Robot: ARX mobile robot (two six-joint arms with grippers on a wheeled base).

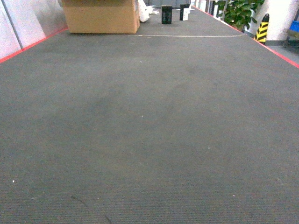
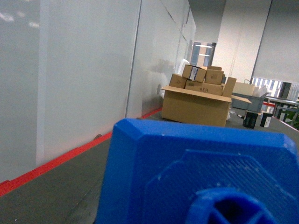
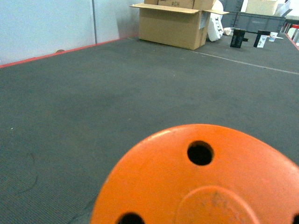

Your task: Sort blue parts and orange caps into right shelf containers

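Observation:
A blue part (image 2: 187, 168) with a ribbed face and a round hub fills the lower left wrist view, right up against the camera and raised off the grey surface. It covers my left gripper's fingers. In the right wrist view an orange cap (image 3: 196, 182), a round disc with small holes, sits just as close and hides my right gripper's fingers. Both pieces stay where the jaws are, so each looks held. Neither gripper shows in the head view. The edge of the shelf and a blue container show at the far top right of the head view.
A long grey surface (image 1: 149, 130) with red edges stretches ahead. An open cardboard box (image 1: 100, 16) stands at its far left, with two black items (image 1: 167, 14) beside it. A potted plant (image 1: 240, 11) and a yellow-black post (image 1: 262, 28) stand off the far right.

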